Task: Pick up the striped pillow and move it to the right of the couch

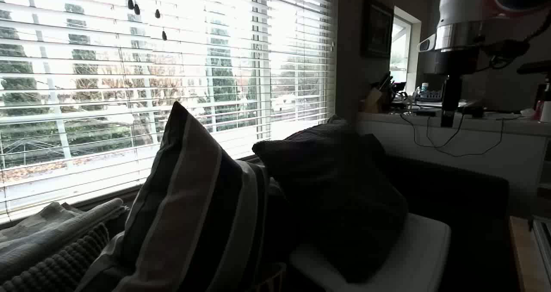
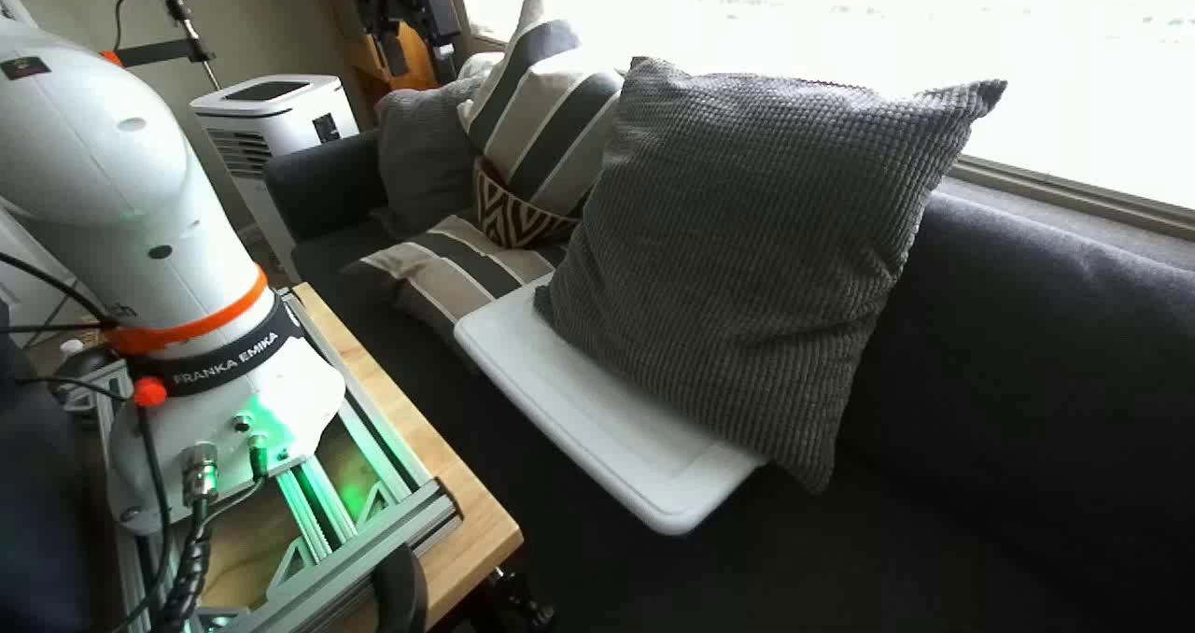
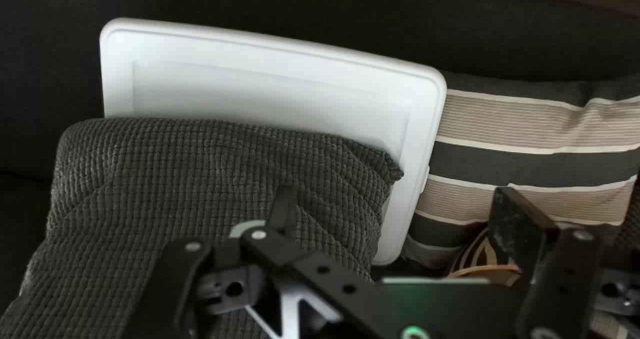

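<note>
Two striped pillows show. One [image 2: 551, 101] stands upright in a patterned basket [image 2: 513, 211]; it also shows in an exterior view [image 1: 189, 206]. Another striped pillow [image 2: 462, 264] lies flat on the seat of the dark couch [image 2: 1055, 362]; the wrist view shows it [image 3: 530, 164] right of a white lid [image 3: 270, 89]. My gripper [image 3: 395, 204] is open and empty. Its left finger is over the ribbed grey cushion [image 3: 175, 189], its right finger over the flat striped pillow's lower edge and the basket [image 3: 481, 255]. In an exterior view the gripper [image 1: 448, 115] hangs high, pointing down.
The ribbed grey cushion [image 2: 747, 241] leans on the couch back, resting on the white lid [image 2: 597, 404]. A smaller grey cushion [image 2: 425, 157] is at the far armrest. The robot's wooden table [image 2: 467, 502] borders the couch. Window blinds [image 1: 215, 68] run behind it.
</note>
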Available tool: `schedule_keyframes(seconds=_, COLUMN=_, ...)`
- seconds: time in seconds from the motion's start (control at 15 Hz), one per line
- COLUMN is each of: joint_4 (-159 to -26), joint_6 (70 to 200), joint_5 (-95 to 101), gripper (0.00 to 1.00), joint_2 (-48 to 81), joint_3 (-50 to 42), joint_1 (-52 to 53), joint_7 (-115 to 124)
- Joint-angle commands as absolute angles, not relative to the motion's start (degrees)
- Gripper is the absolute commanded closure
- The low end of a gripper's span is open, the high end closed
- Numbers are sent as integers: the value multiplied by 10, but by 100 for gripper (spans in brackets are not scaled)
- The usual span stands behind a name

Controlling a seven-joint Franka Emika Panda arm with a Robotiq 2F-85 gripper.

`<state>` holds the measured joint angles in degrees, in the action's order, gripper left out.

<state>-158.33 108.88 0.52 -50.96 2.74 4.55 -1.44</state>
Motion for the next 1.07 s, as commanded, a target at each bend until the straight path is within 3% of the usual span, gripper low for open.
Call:
schedule_keyframes(seconds=0.0, joint_4=-1587, joint_6=1087, joint_5=5, gripper=0, joint_2=-509, joint_3=28, joint_1=45, joint_7=-14)
schedule_keyframes(seconds=0.73, joint_4=-1595, joint_6=1087, joint_5=5, gripper=0, joint_2=-506, joint_3=28, joint_1=45, joint_7=-14)
schedule_keyframes(seconds=1.0, joint_4=-1533, joint_6=1160, joint_5=11, gripper=0, joint_2=-430, joint_3=60, joint_1=85, joint_7=-49)
